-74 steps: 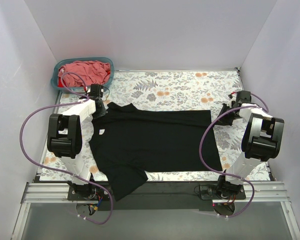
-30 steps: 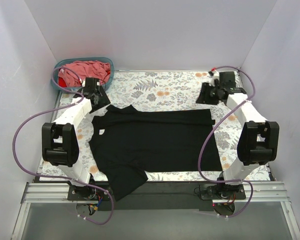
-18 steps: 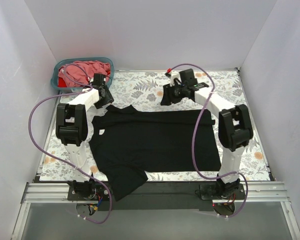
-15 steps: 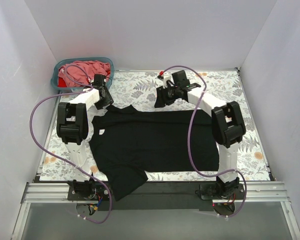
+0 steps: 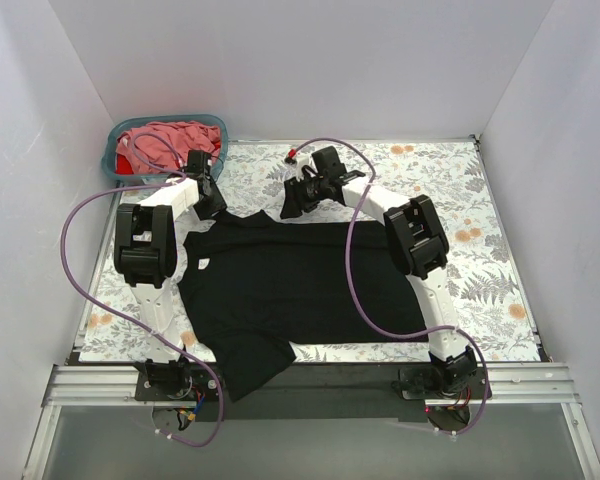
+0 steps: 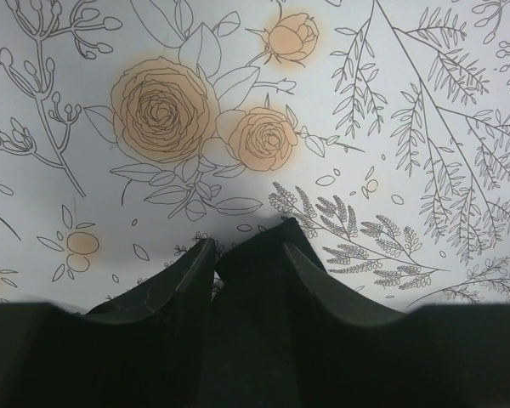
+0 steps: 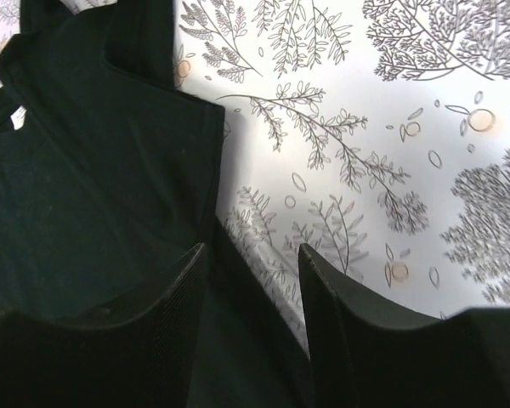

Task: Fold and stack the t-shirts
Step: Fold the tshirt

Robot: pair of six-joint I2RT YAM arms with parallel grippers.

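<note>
A large black t-shirt [image 5: 300, 280] lies spread flat on the flowered table, collar to the left. My left gripper [image 5: 210, 207] is down at the shirt's far left corner. In the left wrist view that black corner [image 6: 255, 280] sits between the parted fingers of the left gripper [image 6: 246, 246], and a sliver of table still shows beside one finger. My right gripper [image 5: 290, 207] is at the middle of the shirt's far edge. It stands open [image 7: 251, 263], straddling the edge of the black cloth [image 7: 93, 187]. Pink and red t-shirts [image 5: 170, 142] lie heaped in the basket.
A teal plastic basket [image 5: 113, 162] stands at the far left corner, close behind the left gripper. White walls close in the table on three sides. Flowered tablecloth [image 5: 480, 200] shows to the right of the black shirt and behind it.
The right arm swung left from the far right corner to the middle of the shirt's far edge. The left fingers opened around the shirt corner.
</note>
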